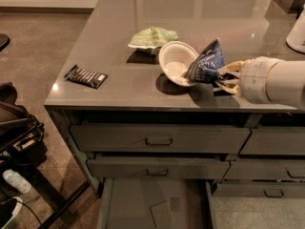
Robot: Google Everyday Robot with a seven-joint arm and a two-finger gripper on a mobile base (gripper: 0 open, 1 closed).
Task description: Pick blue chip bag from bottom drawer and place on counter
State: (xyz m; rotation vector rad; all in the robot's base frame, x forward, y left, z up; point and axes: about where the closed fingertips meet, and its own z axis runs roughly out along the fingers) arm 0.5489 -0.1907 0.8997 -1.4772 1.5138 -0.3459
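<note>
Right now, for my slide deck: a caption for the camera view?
The hand holds the chip bag over the counter, beside the bowl; bottom drawer open.

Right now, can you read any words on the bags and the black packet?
The blue chip bag, held by the gripper over the counter: white lettering, too blurred to read.
The black packet: pale stripes, nothing readable.
The green bag: no text visible.
</note>
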